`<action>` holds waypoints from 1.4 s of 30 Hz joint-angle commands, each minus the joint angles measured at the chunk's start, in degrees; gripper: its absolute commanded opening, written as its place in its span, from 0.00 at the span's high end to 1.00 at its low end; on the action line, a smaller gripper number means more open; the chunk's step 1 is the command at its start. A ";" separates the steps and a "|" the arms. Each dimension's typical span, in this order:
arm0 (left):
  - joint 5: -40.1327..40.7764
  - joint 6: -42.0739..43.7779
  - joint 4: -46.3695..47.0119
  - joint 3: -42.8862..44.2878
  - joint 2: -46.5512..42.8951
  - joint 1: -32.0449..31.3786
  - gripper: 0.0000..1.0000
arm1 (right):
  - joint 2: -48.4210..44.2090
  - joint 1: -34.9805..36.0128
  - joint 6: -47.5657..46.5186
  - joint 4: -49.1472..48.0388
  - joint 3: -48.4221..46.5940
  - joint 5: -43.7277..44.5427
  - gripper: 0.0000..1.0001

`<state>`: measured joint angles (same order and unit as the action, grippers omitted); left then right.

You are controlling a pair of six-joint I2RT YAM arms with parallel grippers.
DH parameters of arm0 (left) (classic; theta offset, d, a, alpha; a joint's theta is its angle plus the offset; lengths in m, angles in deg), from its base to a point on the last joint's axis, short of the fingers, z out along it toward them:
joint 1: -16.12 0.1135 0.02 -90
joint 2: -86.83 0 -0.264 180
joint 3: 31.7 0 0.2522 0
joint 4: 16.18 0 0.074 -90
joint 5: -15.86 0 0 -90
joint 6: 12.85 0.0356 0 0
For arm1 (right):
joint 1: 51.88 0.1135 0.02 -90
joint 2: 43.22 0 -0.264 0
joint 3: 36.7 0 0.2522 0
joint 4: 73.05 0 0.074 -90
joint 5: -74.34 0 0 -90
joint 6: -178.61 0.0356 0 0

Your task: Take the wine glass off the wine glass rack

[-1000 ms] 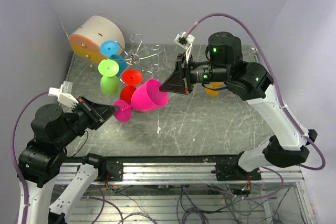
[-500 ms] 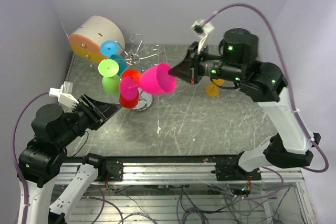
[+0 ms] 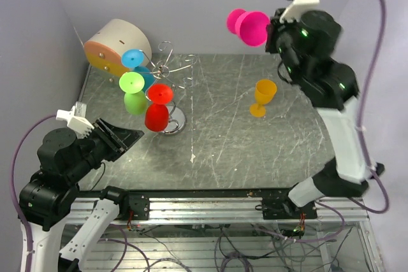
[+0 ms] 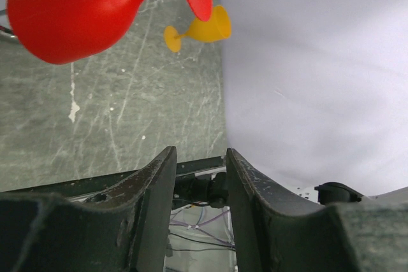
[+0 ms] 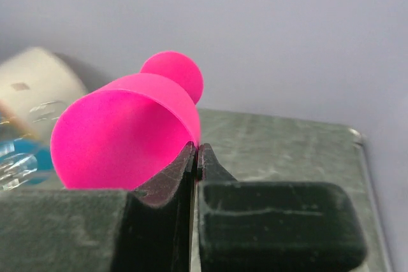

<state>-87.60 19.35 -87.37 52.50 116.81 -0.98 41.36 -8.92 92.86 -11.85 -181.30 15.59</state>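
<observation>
Right gripper (image 5: 196, 152) pinches pink wine glass (image 3: 252, 28) — red glass (image 3: 156, 116) hangs on rack (image 3: 178, 121).

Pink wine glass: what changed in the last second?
The right end effector, shut on the pink wine glass, carried it from beside the wine glass rack up to the far right. The left end effector opened part way. Red glass, green glass and blue glass stayed hung; the orange glass stayed standing.

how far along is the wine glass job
Done: the bright pink plastic wine glass is clear of the silver wire rack. In hand: fingers of the right gripper pinch its rim, high above the table. Left: probably setting it down; the red glass, green glass and blue glass hang there.
</observation>
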 commanded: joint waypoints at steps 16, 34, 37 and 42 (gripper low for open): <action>9.16 6.39 -11.48 3.69 -5.88 -0.21 0.54 | 11.71 -53.07 7.99 3.14 27.41 -26.62 1.00; 10.90 6.52 -16.86 3.23 -8.92 -0.21 0.53 | 14.86 -52.42 7.68 1.15 36.50 -31.43 1.00; 10.91 6.39 -17.06 3.25 -9.15 -0.21 0.53 | 14.90 -52.08 7.70 0.83 36.97 -30.74 1.00; 10.79 6.13 -17.01 2.86 -9.32 -0.21 0.53 | 15.99 -50.81 7.28 1.51 36.73 -29.42 1.00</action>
<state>-77.87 25.12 -103.82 55.95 108.17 -0.96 56.33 -60.96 100.44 -9.71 -144.58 -14.82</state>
